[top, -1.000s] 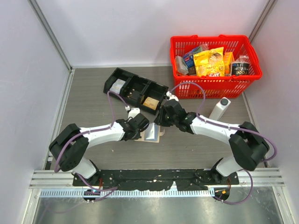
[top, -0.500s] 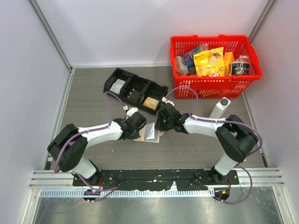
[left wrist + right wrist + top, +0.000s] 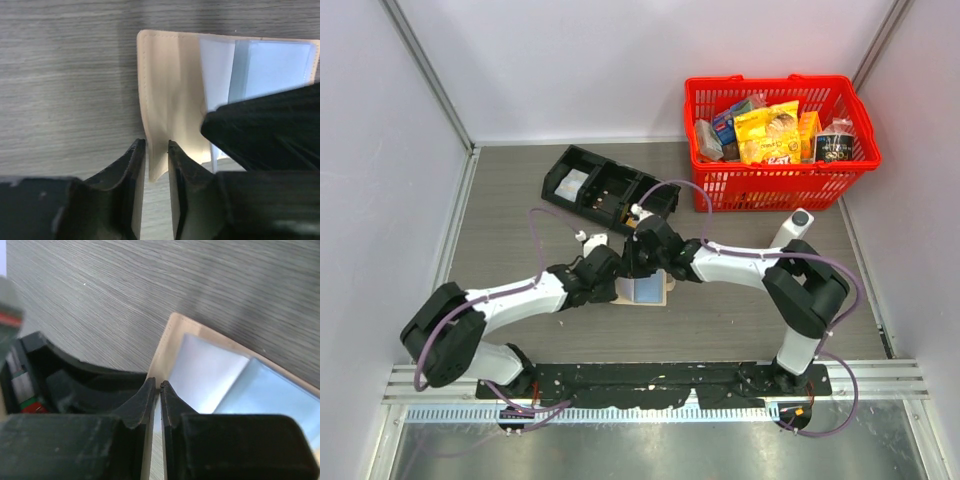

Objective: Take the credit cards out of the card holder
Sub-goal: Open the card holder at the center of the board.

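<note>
I work this rig inside a laboratory robot test cell. Plain white panels (image 3: 650, 60) close the workspace on three sides, joined at the corners by bare aluminium struts (image 3: 425, 70). The grey wood-grain table (image 3: 510, 190) ends at its near edge in a black mounting plate (image 3: 650, 382) and a slotted metal rail (image 3: 650, 412). Purple cables (image 3: 670, 183) run exposed. A red shopping basket (image 3: 775, 188) of packaged goods and a black tray (image 3: 570, 156) stand on the table.

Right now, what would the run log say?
card holder: lying open | left gripper: at tan edge | right gripper: shut over its blue inside
</note>
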